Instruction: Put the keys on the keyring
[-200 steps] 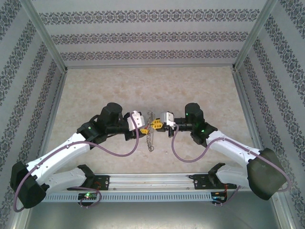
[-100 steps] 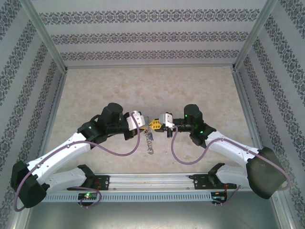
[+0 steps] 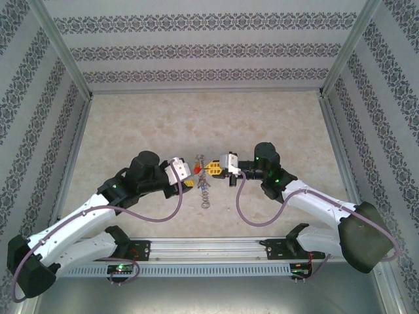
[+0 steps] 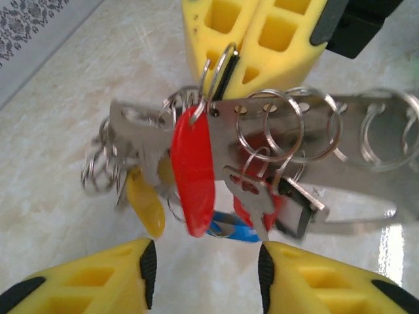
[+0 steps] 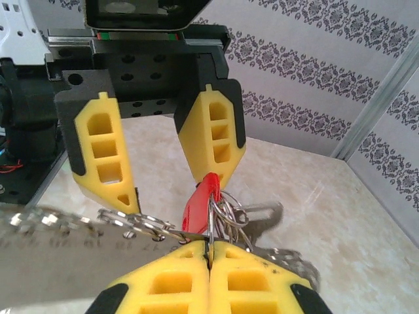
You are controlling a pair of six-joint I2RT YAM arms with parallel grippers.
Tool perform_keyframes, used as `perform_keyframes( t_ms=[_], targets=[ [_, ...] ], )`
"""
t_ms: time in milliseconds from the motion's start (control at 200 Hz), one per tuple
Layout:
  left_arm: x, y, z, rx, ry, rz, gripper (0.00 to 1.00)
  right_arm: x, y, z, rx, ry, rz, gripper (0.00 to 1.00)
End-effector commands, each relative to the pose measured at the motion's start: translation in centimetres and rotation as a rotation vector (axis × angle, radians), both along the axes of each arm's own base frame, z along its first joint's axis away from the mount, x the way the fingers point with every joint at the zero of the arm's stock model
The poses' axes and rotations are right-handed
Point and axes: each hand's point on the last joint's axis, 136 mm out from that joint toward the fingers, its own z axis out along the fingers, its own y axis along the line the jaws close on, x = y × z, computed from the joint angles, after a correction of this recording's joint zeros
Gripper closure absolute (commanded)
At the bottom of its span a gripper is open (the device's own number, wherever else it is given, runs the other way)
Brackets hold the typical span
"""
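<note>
The keyring [image 4: 308, 124] is a flat silvery strip with holes and several split rings, hanging over the table [image 3: 204, 183]. My right gripper [image 5: 209, 247] is shut on one ring at its top edge [image 3: 216, 169]. Keys hang from it: a red tag [image 4: 193, 176], a yellow tag [image 4: 145, 203], a blue tag [image 4: 232, 229] and a bare metal key [image 4: 252, 196]. My left gripper [image 4: 206, 275] is open just short of the red tag, with nothing between its pads [image 3: 186, 173]. In the right wrist view the left gripper [image 5: 167, 190] faces me with the red tag [image 5: 200, 203] by one finger.
The pale marble table top [image 3: 209, 124] stretches behind both grippers. Patterned walls [image 3: 209, 52] with metal posts enclose it on three sides. Purple cables [image 3: 163, 212] loop below each wrist, near the rail [image 3: 209, 252] at the front edge.
The left gripper closed, then opened and drew back left and toward the near edge. The red tag now hangs free between the two grippers. The right gripper stayed shut and still.
</note>
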Motion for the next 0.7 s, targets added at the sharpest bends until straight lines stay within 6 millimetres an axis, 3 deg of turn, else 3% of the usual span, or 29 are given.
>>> perform_keyframes(
  t_ms=[0,125,205,320,490,694],
  targets=[
    [0.0,0.2,2.7,-0.084,-0.059,0.022,0.48,0.0,0.0,2.0,0.055,-0.051,0.008,1.0],
    [-0.5,0.3,6.0,-0.166,-0.149,0.004,0.46,0.1,0.0,2.0,0.054,-0.055,0.007,1.0],
    [-0.7,0.0,6.9,-0.184,-0.173,-0.021,0.56,0.0,0.1,1.9,0.048,-0.058,0.013,1.0],
    [-0.4,-1.3,5.6,-0.134,-0.115,-0.075,0.68,-0.2,0.3,1.8,0.043,-0.057,0.025,1.0],
    [0.2,-3.1,4.0,-0.097,-0.04,-0.131,0.71,-0.5,0.8,1.8,0.041,-0.051,0.046,1.0],
    [0.5,-3.1,4.9,-0.126,-0.097,-0.131,0.72,-0.7,0.9,1.5,0.032,-0.041,0.058,1.0]
  ],
)
